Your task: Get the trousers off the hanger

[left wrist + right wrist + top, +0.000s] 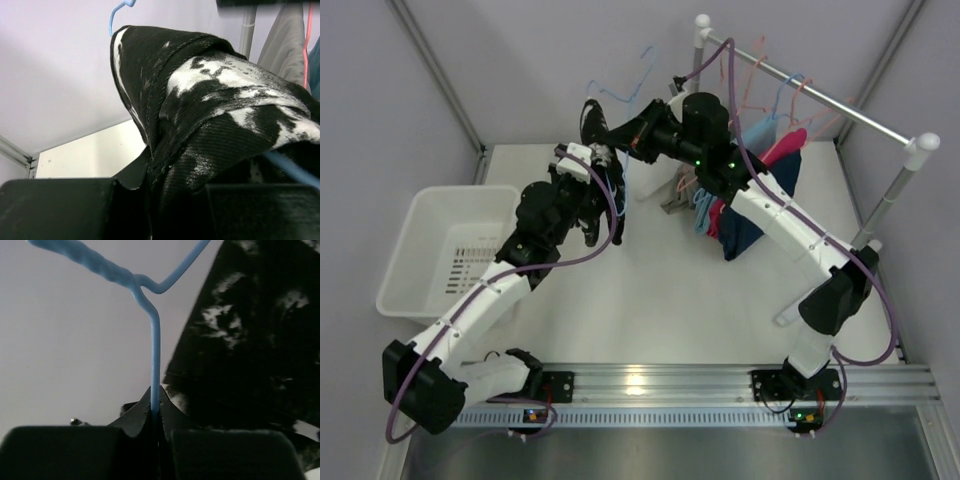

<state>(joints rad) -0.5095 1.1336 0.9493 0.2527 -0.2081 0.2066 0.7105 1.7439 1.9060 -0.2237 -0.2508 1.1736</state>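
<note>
Nearest the arm bases, down-left of the clothes rail [830, 100]: left gripper [150, 192], clamped tight on a thick fold of the black speckled trousers [215, 115]. Fingers [60, 210] pressed in from both sides, the fold between them, with cloth bulging up and over them in the left wrist view. A short run of blue wire crossing the fold at the right edge of that view.

A little farther on, closer to the rail's left post: right gripper [156, 412], pinched shut on the blue hanger [155, 355]. Fingertips meeting around the thin upright stem, one on each side, just below the twisted neck, with only the wire between them. Black speckled cloth hanging just beside that grip, held up in the air above the table [650, 290], left of the rail and clear of it.

Farthest right, hanging under the rail itself: navy trousers [750, 230] and magenta trousers [788, 145], pressed close together, partly hidden behind the right arm, well apart from both sets of fingertips.
</note>
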